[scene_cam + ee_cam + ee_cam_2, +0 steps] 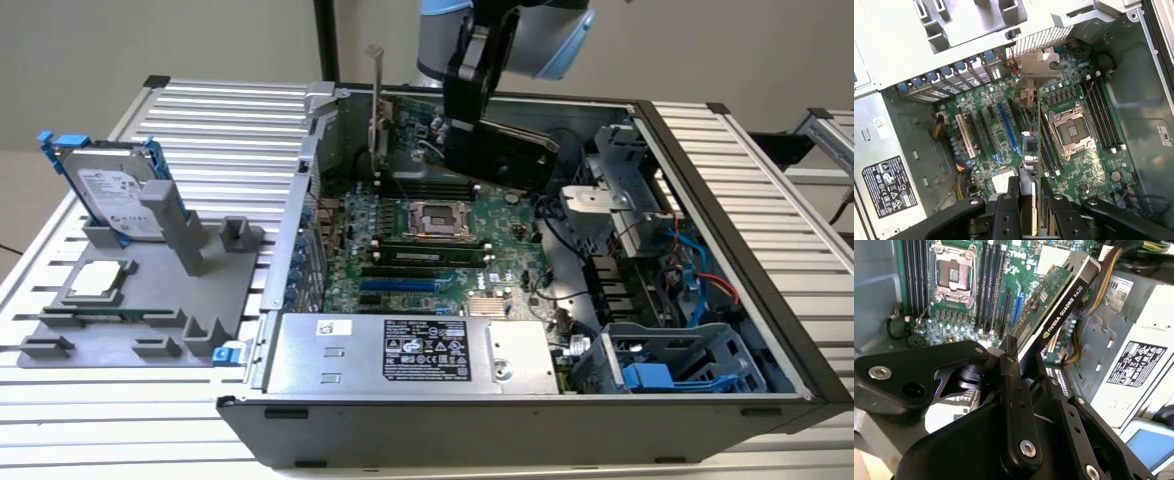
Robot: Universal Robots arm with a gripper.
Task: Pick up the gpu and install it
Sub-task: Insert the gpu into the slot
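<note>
1. Inside the open computer case [507,430], toward its far end in the exterior view, the gripper [467,105] is clamped on the gpu [507,150] and holds it above the motherboard [441,265].
2. In the second wrist view, the 2 black fingers [1011,380] pinch the middle of the card. The card tilts away from them, showing its green board face and black cooler edge.
3. In the first wrist view, the card is seen edge-on. Its silver bracket [1036,65] is near the case's slotted rear wall, and the card hangs between the blue slot [1006,125] and the CPU socket [1071,130].
4. Outside the case, on the exterior view's left, 1 hard drive [114,190] stands on a grey fixture [147,285].
</note>
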